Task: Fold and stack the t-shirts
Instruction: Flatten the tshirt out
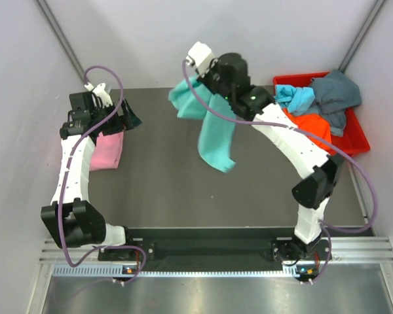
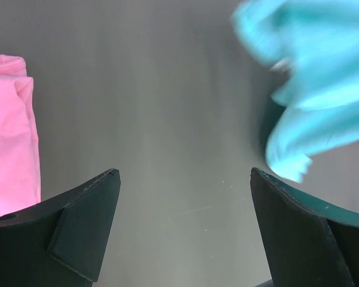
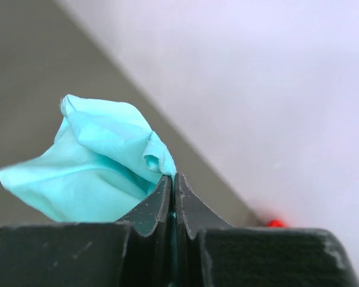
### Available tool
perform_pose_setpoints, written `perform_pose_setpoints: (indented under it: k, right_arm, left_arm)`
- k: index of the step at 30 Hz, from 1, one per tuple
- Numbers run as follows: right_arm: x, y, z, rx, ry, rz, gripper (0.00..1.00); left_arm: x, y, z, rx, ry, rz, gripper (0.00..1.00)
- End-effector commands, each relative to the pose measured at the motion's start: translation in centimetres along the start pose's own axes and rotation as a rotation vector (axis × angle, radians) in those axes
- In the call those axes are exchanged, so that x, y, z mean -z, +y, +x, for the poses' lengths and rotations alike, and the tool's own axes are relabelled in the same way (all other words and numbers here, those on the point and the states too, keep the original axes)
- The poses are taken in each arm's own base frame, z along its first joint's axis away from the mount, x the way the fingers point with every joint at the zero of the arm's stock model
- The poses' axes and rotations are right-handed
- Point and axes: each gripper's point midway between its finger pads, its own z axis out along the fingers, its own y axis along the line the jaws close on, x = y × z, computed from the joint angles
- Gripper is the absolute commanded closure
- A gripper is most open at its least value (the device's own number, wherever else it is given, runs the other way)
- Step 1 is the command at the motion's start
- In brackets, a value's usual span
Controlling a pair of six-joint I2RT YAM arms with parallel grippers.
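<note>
Presently, the right claw (image 3: 172, 179) is found fully closed, its two fingers pressed together on a bunched edge of the teal t-shirt (image 1: 216, 139). This shirt is held up over the back middle of the counter (image 1: 157, 196) and hangs from the claw in loose, unfolded lengths. Whether its lower end touches the counter cannot be told.

The left claw (image 2: 183, 174) is found spread wide, with nothing between its fingers. It is poised over the left part of the counter, just beside the pink t-shirt (image 1: 108, 152). The pink t-shirt is observed folded and lying flat on the counter, its far edge partly covered by the left arm in the overhead view. In the left wrist view, folded layers are noted along its edge, and the teal t-shirt appears blurred at the upper right.

A red bin (image 1: 357, 141) is recorded at the back right corner of the counter. Three further shirts are heaped in it, unfolded: a light blue t-shirt (image 1: 296, 98), an orange t-shirt (image 1: 312, 124) and a dark grey-blue t-shirt (image 1: 337, 95). The orange t-shirt is partly hidden by the right arm.
</note>
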Motion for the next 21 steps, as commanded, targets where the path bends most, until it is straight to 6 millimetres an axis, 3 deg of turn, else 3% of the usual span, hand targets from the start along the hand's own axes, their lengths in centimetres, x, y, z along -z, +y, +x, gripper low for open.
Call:
perform_pose_setpoints:
  k: [1,4,6,8,9,11,15,18,21]
  right_arm:
    - [5.7,-6.7,-7.9,-0.079,-0.214,0.169,1.00]
    - [7.2,-7.3,-8.3,-0.092,-0.223,0.183,1.00]
    - [6.4,-5.4,-5.4,-0.084,-0.152,0.136,1.00]
    - [7.0,-4.3,-3.5,-0.098,-0.111,0.112,1.00]
    - [6.2,-2.3,-0.5,-0.106,-0.043,0.067,1.00]
    - [6.6,-0.7,1.3,-0.124,-0.009,0.021,1.00]
    - [6.4,3.5,9.1,-0.188,0.194,-0.031,0.96]
    - [7.4,4.1,12.9,-0.270,0.278,-0.027,0.87]
    - [7.6,3.6,12.7,-0.295,0.254,-0.027,0.84]
  left_arm:
    - [0.7,-1.0,-2.1,-0.024,-0.079,0.033,0.07]
    - [0.8,-1.1,-2.1,-0.026,-0.080,0.038,0.07]
    - [0.8,-1.2,-2.1,-0.023,-0.082,0.040,0.07]
    - [0.7,-1.4,-2.0,-0.017,-0.075,0.056,0.07]
    - [0.7,-1.6,-1.8,-0.006,-0.069,0.069,0.07]
    - [0.4,-1.9,-1.3,0.009,-0.052,0.101,0.07]
    - [0.0,-2.1,-0.4,0.031,-0.025,0.120,0.08]
    - [0.2,-1.9,-0.8,0.017,-0.038,0.103,0.08]
    - [0.3,-1.7,-0.9,0.009,-0.039,0.092,0.07]
